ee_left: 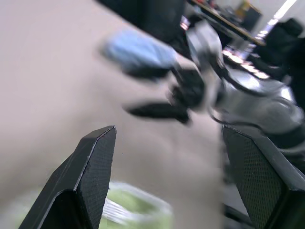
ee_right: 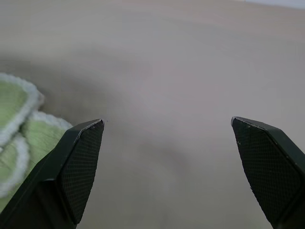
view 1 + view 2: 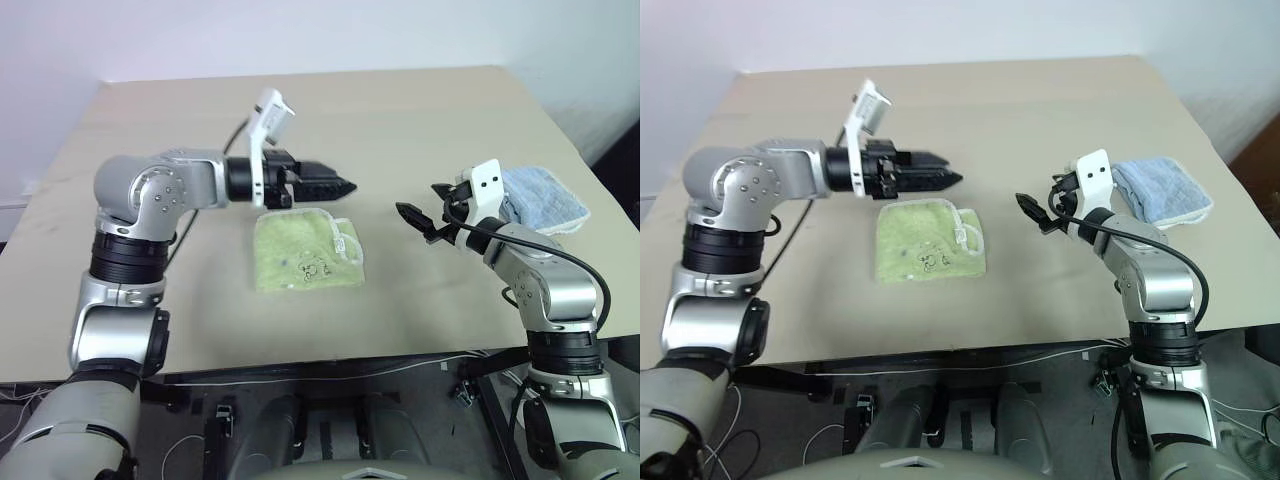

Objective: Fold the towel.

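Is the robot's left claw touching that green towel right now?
Apart. In the left wrist view the left gripper has open fingers in the air, with the towel lying beneath on the table.

The towel (image 3: 305,253) lies folded on the table (image 3: 400,110) before me, near the middle. My left gripper (image 3: 340,185) hangs above the towel's far edge. My right gripper (image 3: 422,222) is to the towel's right, apart from it. A cloth (image 3: 545,198) lies further right, by the table's edge.
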Robot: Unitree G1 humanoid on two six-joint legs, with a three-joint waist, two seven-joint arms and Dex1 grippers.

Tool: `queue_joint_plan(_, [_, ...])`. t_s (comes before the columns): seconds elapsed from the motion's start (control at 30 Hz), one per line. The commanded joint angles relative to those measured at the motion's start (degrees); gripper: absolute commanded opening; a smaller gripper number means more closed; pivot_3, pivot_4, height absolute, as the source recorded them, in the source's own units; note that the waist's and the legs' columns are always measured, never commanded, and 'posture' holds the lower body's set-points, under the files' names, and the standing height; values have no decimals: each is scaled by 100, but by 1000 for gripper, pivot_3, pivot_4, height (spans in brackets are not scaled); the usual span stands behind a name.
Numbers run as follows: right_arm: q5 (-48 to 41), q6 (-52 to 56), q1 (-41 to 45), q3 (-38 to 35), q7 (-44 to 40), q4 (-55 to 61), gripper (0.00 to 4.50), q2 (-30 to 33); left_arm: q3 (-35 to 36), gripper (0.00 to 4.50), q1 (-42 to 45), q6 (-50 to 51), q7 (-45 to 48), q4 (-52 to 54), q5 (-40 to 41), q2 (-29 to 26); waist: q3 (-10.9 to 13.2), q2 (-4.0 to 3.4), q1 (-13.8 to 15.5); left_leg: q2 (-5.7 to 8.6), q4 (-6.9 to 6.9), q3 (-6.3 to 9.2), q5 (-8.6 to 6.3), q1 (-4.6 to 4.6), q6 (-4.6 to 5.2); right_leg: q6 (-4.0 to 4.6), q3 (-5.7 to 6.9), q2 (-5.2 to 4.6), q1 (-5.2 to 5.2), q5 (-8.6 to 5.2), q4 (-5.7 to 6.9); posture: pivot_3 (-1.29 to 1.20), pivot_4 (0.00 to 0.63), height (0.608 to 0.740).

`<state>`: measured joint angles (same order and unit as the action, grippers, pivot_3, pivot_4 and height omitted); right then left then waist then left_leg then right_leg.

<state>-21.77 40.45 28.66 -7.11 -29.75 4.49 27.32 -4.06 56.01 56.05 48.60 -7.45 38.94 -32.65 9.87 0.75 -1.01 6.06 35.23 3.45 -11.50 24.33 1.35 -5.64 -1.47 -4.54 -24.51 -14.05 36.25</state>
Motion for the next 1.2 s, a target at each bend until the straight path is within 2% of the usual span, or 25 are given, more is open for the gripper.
queue_joint_plan(0.03, [-522,489,276,60,-181,501,4500,-140,-69,3719,-270,-867,211,-413,-725,-335,0,-1,-5,-2,-3,0,-2,-1,3,1,-1,2,-2,0,1,0,150,740])
queue_joint_plan(0.07, [-652,606,357,92,-210,567,4500,-221,-46,3719,-402,-1049,263,-398,-826,-408,0,-1,-2,-3,-5,0,-4,-1,8,1,-1,1,-4,0,2,0,150,740])
queue_joint_plan(0.1, [-817,755,506,90,-193,593,4126,-365,-19,3754,-645,-1365,349,-266,-944,-486,0,-2,2,-4,-6,1,-9,2,17,1,0,2,-7,0,2,0,150,740])
queue_joint_plan(0.13, [-856,838,667,145,-124,576,3939,-496,-21,3754,-1019,-1892,666,16,-1041,-596,1,-2,2,-4,-5,1,-10,4,17,1,0,1,-7,0,1,0,150,740])
queue_joint_plan(0.23, [-670,969,988,434,45,376,2902,-674,-171,3754,-1860,-2886,1461,655,-1271,-891,1,-2,6,-1,-5,-3,-10,9,16,1,-5,-5,-11,0,-2,0,150,740])
queue_joint_plan(0.3, [-567,1029,1188,663,76,130,2225,-787,-196,3754,-2191,-3093,1460,823,-1400,-881,1,-2,52,-1,-5,-1,-10,12,15,2,0,-9,-10,0,-7,0,150,740])
queue_joint_plan(0.5, [-707,860,1469,841,-191,-90,2225,-1125,89,3754,-2582,-3776,1257,788,-1488,-484,1,-2,64,2,3,4,-17,10,23,4,7,-10,-3,2,-4,0,150,740])
queue_joint_plan(0.63, [-516,161,1323,895,-302,-85,1344,-1231,465,3754,-2658,-4112,1122,535,-1404,-278,1,-2,18,1,2,4,-15,11,26,3,8,-5,-6,2,-3,0,150,740])
queue_joint_plan(0.77, [-510,65,1384,850,-74,-408,35,-1548,635,3754,-2752,-4423,998,376,-1464,-133,0,-3,-19,-2,2,3,-12,4,23,3,5,1,-8,2,8,0,150,740])
queue_joint_plan(0.87, [-354,-124,1438,911,94,-736,0,-1787,660,3209,-2824,-4541,1133,210,-1338,65,-1,-4,1,-2,6,3,-11,3,22,3,6,1,-6,2,12,0,150,740])
queue_joint_plan(1.17, [-266,-167,1241,1048,-36,-741,0,-1920,539,210,-2879,-4488,1422,298,-1226,493,-1,-4,12,1,13,3,-11,4,22,2,8,0,-5,3,17,0,150,740])
queue_joint_plan(1.2, [-278,-156,1239,1032,-44,-735,0,-1920,540,14,-2896,-4418,1433,336,-1183,505,-1,-4,6,0,13,3,-11,4,22,2,8,0,-6,3,18,0,150,740])
